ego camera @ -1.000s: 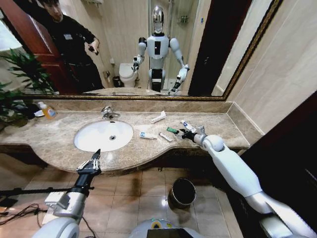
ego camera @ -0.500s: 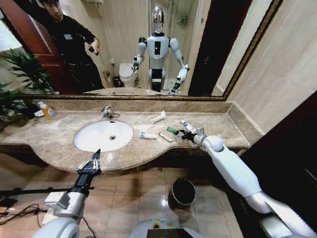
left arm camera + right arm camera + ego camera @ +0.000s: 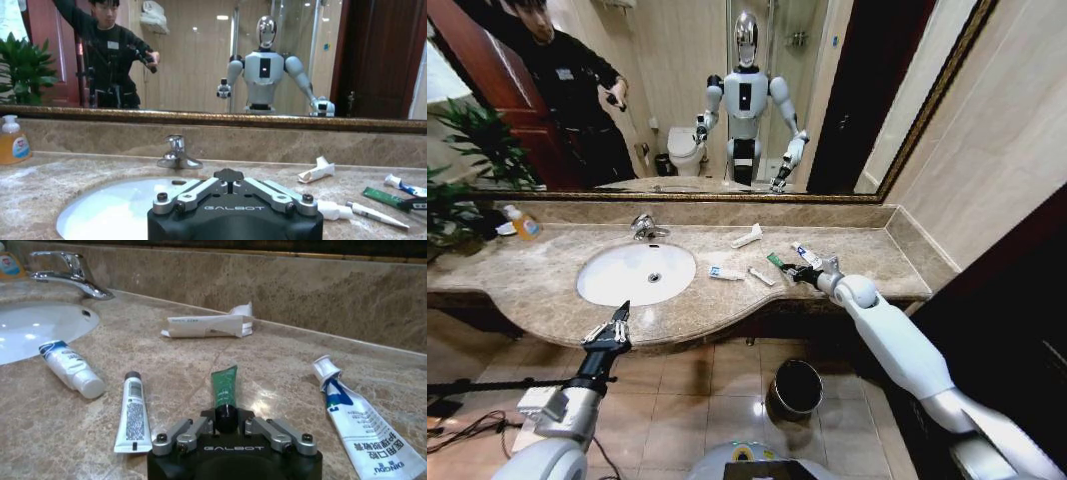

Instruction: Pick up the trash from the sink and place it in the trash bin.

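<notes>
right hand [image 3: 225, 419] pinching the green packet [image 3: 224, 386] on the surface [image 3: 857, 250]; left hand [image 3: 610, 327] closed beside the sink [image 3: 636, 273].

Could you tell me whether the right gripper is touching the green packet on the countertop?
Touching. In the right wrist view the right gripper has its fingers closed on the near end of the green packet.

My left gripper [image 3: 233, 197] hovers at the near edge of the sink [image 3: 120, 210], facing its faucet [image 3: 177, 154]. Right of the faucet lie a white wrapper [image 3: 317, 170], a green packet [image 3: 385, 197] and a white stick [image 3: 375, 214]. Far left stands an orange soap bottle [image 3: 13, 147].
</notes>
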You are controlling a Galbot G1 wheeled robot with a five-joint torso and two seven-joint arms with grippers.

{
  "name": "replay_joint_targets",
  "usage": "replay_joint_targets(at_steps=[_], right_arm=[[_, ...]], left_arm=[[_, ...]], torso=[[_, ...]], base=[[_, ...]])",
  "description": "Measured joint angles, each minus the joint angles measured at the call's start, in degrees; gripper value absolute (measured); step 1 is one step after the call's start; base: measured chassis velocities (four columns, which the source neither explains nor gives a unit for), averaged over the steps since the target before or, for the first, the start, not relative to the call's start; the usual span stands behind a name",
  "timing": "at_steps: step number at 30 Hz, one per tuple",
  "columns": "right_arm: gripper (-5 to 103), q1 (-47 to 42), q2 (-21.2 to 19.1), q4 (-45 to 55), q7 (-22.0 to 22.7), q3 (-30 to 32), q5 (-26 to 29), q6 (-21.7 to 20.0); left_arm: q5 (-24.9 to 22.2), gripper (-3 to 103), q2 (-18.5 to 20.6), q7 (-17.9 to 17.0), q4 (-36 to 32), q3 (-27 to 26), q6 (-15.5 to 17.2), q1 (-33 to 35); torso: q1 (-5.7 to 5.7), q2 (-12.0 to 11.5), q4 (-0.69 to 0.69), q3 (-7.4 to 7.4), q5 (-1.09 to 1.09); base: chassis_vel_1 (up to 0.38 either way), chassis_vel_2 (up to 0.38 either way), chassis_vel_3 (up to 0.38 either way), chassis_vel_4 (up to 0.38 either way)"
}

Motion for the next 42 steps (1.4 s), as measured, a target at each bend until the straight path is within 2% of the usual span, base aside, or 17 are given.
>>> replay_joint_targets(at_steps=[11, 18, 26, 32, 42], right_arm=[[20, -0.94, 0.61, 2.84, 2.15, 0.85, 0.53, 0.22], [20, -2.97, -1.07, 6.96, 2.78, 3.48, 2.29, -0.02], [20, -13.0, -5.09, 15.1, 2.52, 10.48, 2.62, 0.28], [20, -23.88, -7.97, 23.02, 0.92, 20.09, 3.88, 0.81], [20, -34.19, -8.18, 29.65, 0.56, 25.21, 3.9, 1.03]], left_arm=[[0.0, 0, 0.0, 0.0, 0.0, 0.0, 0.0, 0.0], [0.0, 0, 0.0, 0.0, 0.0, 0.0, 0.0, 0.0], [0.0, 0, 0.0, 0.03, 0.0, 0.0, 0.0, 0.0], [0.0, 0, 0.0, 0.0, 0.0, 0.0, 0.0, 0.0], [0.0, 0, 0.0, 0.01, 0.0, 0.0, 0.0, 0.0]], torso=[[0.0, 0.0, 0.0, 0.0, 0.0], [0.0, 0.0, 0.01, 0.0, 0.0], [0.0, 0.0, 0.01, 0.0, 0.02], [-0.01, 0.0, -0.02, -0.01, -0.01], [0.0, 0.0, 0.0, -0.01, 0.0]], base=[[0.0, 0.0, 0.0, 0.0], [0.0, 0.0, 0.0, 0.0], [0.0, 0.0, 0.0, 0.0], [0.0, 0.0, 0.0, 0.0], [0.0, 0.0, 0.0, 0.0]])
